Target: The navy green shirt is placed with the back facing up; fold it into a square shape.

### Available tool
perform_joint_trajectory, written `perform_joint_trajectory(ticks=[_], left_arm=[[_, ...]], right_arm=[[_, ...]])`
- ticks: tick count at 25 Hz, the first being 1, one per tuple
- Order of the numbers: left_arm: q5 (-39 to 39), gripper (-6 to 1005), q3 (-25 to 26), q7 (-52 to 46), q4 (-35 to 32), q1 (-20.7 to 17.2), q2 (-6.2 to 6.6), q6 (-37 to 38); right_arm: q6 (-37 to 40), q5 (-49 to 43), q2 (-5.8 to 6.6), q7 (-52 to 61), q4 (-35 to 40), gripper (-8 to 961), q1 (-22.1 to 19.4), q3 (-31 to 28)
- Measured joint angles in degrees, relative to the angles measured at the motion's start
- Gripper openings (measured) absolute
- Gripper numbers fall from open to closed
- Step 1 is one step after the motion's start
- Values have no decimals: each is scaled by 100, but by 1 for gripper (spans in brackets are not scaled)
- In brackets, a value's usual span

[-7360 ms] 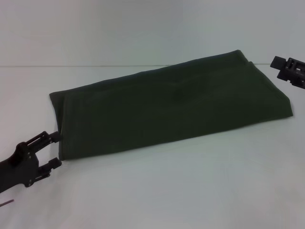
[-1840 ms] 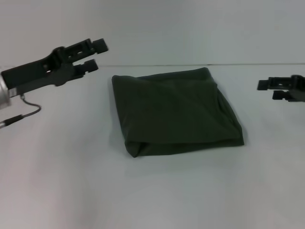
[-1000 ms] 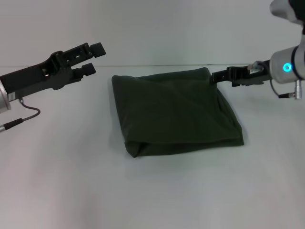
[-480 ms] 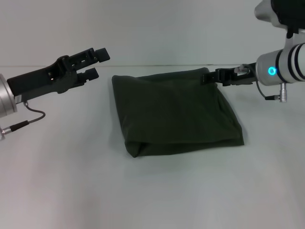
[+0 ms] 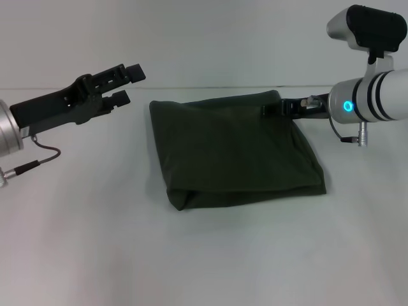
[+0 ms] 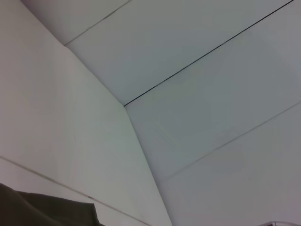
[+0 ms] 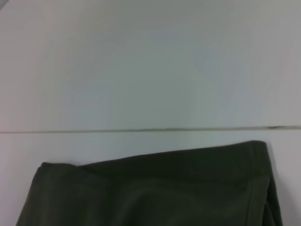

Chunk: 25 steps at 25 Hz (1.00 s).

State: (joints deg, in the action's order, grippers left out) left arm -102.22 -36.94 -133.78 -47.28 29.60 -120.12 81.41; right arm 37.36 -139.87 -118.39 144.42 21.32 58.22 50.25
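The navy green shirt (image 5: 236, 150) lies in the middle of the white table as a roughly square folded bundle, plain side up. My left gripper (image 5: 129, 84) hovers open above the table, off the shirt's far left corner and apart from it. Reaching in from the right, my right gripper (image 5: 273, 108) has its tip at the shirt's far right corner, dark against the dark cloth. The left wrist view catches only a corner of the shirt (image 6: 47, 212). In the right wrist view, the shirt's far edge (image 7: 155, 188) fills the lower part.
The table (image 5: 204, 255) ends at a seam with the white wall just behind the shirt. A thin cable (image 5: 35, 156) hangs under my left arm. My right arm's white body with a blue light (image 5: 347, 106) stands over the table's right side.
The shirt went from a long strip to a square bundle. Over the last second my right gripper slid left onto the shirt's far right corner. The left gripper barely moved.
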Motion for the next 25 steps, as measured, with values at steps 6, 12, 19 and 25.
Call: perform_joint_trajectory(ticks=[6, 12, 19, 25], left_arm=[[26, 921, 15, 65, 77, -4, -8, -96], [57, 922, 62, 141, 253, -42, 33, -123], [58, 922, 72, 151, 296, -122, 31, -150], [48, 922, 68, 116, 297, -138, 38, -36]], right_arm=[[-411, 196, -117, -415, 14, 819, -15, -10], [-175, 1469, -101, -1380, 378, 820, -237, -61], [88, 1964, -50, -1540, 1259, 821, -874, -4], [1254, 1765, 185, -1381, 782, 820, -754, 3]])
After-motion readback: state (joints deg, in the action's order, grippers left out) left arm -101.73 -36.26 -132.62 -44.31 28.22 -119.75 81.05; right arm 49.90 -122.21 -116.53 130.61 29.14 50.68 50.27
